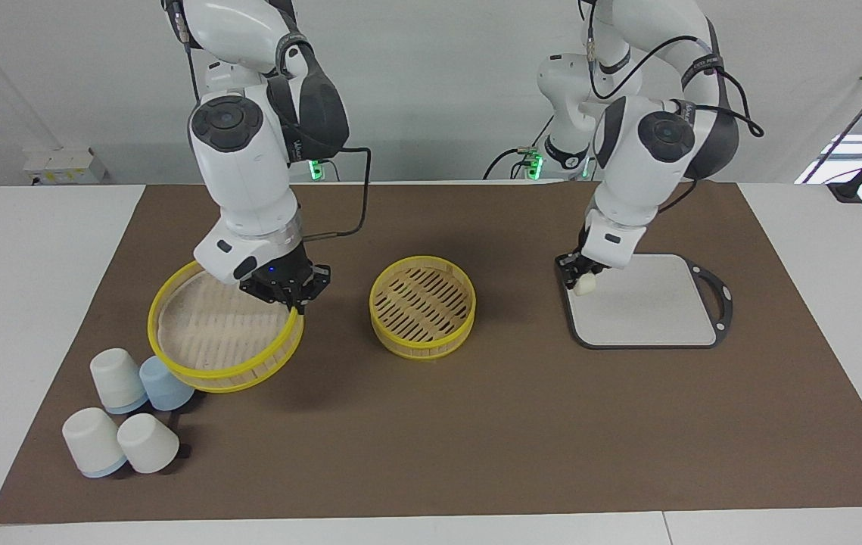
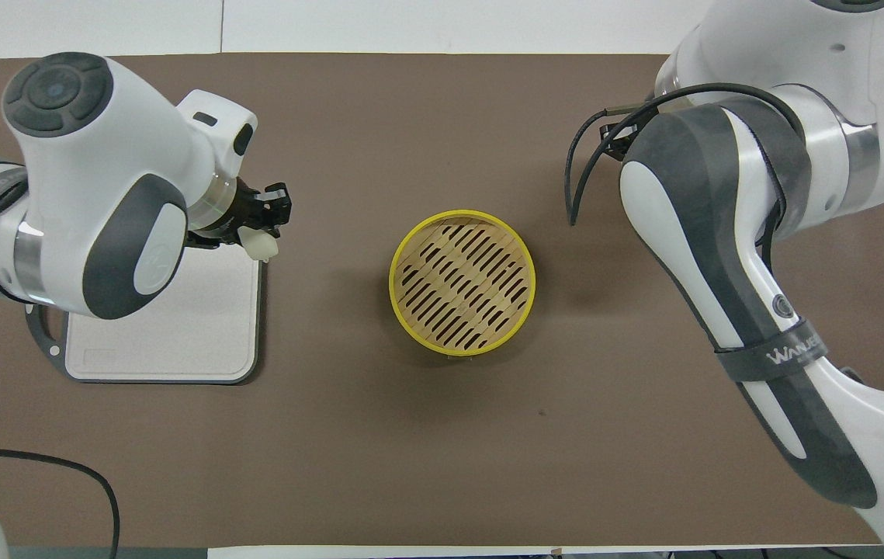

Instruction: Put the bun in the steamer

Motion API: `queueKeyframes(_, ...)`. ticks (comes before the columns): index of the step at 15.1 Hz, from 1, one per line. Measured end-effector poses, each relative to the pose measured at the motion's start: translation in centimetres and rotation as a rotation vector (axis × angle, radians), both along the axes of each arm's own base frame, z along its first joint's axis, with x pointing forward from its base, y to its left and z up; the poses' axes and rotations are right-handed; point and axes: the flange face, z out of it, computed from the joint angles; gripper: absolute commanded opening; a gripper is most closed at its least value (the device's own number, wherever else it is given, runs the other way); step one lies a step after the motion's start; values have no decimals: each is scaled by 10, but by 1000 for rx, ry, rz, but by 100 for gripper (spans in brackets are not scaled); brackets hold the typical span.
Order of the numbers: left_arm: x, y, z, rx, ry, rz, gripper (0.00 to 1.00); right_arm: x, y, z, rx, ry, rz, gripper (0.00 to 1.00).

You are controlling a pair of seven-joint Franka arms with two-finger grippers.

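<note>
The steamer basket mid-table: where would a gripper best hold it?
By the yellow rim of the basket, from above, one finger inside the wall and one outside. It sits upright and open, with nothing in it; the whole basket looks too wide to span.

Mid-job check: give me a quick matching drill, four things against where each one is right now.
Things:
1. bun
2. steamer basket
3. steamer lid
4. cups

Places:
A. mid-table, open, nothing in it
B. tilted, its rim in the right hand
C. in the left hand, over a corner of the grey board
D. grouped at the right arm's end of the table

Pairs: 1-C, 2-A, 3-B, 4-D
</note>
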Motion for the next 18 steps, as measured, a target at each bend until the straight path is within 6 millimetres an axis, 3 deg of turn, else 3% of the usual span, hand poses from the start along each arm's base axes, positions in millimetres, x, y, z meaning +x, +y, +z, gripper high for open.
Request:
queueKeyframes(2,-10,-49,-1,-4,1,24,42,-1,4,-2,0,4,6,0)
queueKeyframes(5,-32,-120,-19,2,15,59,43,0,-1,-4,-1,8,12,0)
queueKeyframes(8,-42,-197,-50,2,23,81,43,1,-9,-6,-1,13,22,0)
queueKeyframes(9,-44,-214,-64,-3,20,80,43,1,-10,-7,1,15,20,0)
queueKeyframes(13,-41,-234,-109,-7,18,71,44,1,-10,-8,4,20,19,0)
queueKeyframes(18,-43,-230,-137,34,24,60,46,0,-10,-8,5,20,19,0)
